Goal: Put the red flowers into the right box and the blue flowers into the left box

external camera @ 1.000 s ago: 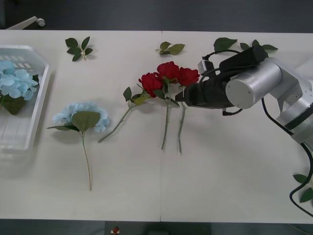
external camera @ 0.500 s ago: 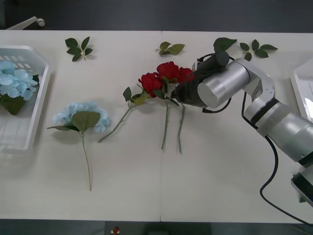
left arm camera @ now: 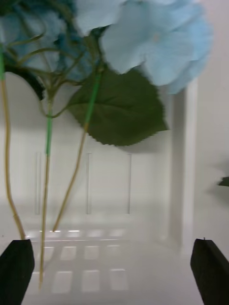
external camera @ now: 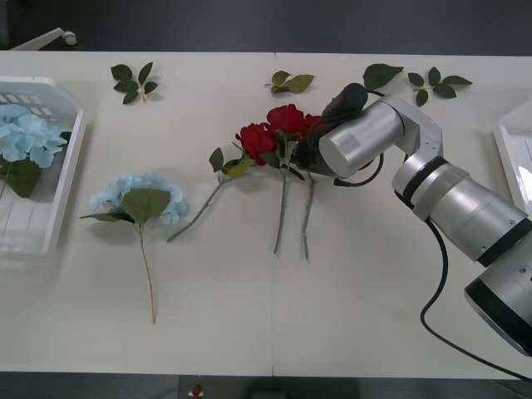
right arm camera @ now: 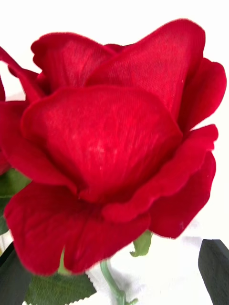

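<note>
Red flowers (external camera: 283, 129): mid-table (external camera: 374, 291), right gripper (external camera: 304, 158) upon them, fingers spread.
Left gripper (left arm camera: 114, 271): spread, over left box (external camera: 71, 158).
Table: pale, seamed; dark floor beyond.

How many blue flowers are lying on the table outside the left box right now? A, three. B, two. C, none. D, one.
D: a single blue flower lies on the table beside the left box, while the other blue flowers already sit inside it.
</note>
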{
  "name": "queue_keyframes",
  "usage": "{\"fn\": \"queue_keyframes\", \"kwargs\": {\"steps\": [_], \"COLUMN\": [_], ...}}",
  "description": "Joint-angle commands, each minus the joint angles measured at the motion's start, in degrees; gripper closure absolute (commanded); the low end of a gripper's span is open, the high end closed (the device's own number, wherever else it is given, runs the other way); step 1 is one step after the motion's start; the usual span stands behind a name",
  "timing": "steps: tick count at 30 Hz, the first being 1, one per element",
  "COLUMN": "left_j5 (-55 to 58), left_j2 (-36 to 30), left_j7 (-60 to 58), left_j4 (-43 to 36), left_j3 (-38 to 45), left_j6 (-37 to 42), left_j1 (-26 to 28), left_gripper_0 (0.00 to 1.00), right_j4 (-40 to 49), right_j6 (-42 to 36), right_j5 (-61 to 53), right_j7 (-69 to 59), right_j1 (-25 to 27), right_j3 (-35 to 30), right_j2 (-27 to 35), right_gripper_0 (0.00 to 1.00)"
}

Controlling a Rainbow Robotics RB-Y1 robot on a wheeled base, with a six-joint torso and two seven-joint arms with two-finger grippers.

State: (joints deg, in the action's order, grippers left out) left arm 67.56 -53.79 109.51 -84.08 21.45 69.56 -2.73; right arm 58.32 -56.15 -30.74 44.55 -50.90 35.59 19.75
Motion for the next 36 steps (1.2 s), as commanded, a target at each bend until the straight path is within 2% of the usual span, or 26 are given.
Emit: {"fn": "queue_keyframes", "kwargs": {"steps": [1, 3, 5, 10, 13, 15, 18, 19, 21, 22, 36], "left_j5": [2.7, 4.7, 6.4, 7.9, 4.5, 0.9, -3.2, -4.6, -6.6, -6.8, -6.5], "left_j2": [-0.6, -0.6, -0.6, -0.6, -0.2, 0.8, 2.4, 3.0, 3.7, 3.8, 5.5], "left_j7": [1.2, 0.8, -1.9, -8.3, -11.1, -13.0, -15.5, -16.3, -16.9, -16.9, -15.9], "left_j4": [-10.4, -13.6, -15.2, -15.7, -15.6, -15.6, -15.6, -15.8, -15.8, -15.8, -15.8], "left_j3": [0.9, -1.4, -4.8, -15.4, -22.6, -26.7, -29.8, -30.2, -30.7, -30.7, -30.9], "left_j6": [4.4, 4.0, 2.4, -4.3, -10.8, -14.4, -16.2, -16.2, -16.0, -16.0, -16.0], "left_j1": [-1.0, -1.8, -3.2, -6.0, -6.8, -7.1, -7.6, -7.6, -7.5, -7.1, -4.3], "left_gripper_0": [0.00, 0.00, 0.00, 0.00, 0.00, 0.00, 0.00, 0.00, 0.00, 0.00, 0.00], "right_j4": [-1.4, -1.8, -2.1, -3.2, -4.9, -6.1, -7.4, -7.7, -7.8, -7.8, -7.3], "right_j6": [0.3, 0.3, 0.3, 0.3, 0.3, 0.3, 0.3, 0.3, 0.3, 0.3, 0.3], "right_j5": [0.6, 0.9, 1.5, 2.4, 2.9, 3.0, 3.4, 3.4, 3.6, 3.6, 2.6], "right_j7": [-2.0, -2.0, -2.0, -1.7, -1.7, -1.6, -1.4, -1.3, -1.2, -1.2, -1.1], "right_j1": [-2.8, -3.0, -3.0, -3.2, -4.1, -4.6, -5.2, -5.2, -5.2, -5.2, -5.2], "right_j3": [-0.4, -0.4, -0.4, -0.2, 0.1, 0.4, 0.5, 0.5, 0.6, 0.5, 0.6], "right_j2": [-1.4, -1.6, -1.9, -2.5, -3.1, -3.5, -3.9, -4.0, -4.1, -4.1, -3.6], "right_gripper_0": [0.00, 0.00, 0.09, 0.19, 0.44, 0.55, 0.63, 0.71, 0.98, 1.00, 1.00]}}
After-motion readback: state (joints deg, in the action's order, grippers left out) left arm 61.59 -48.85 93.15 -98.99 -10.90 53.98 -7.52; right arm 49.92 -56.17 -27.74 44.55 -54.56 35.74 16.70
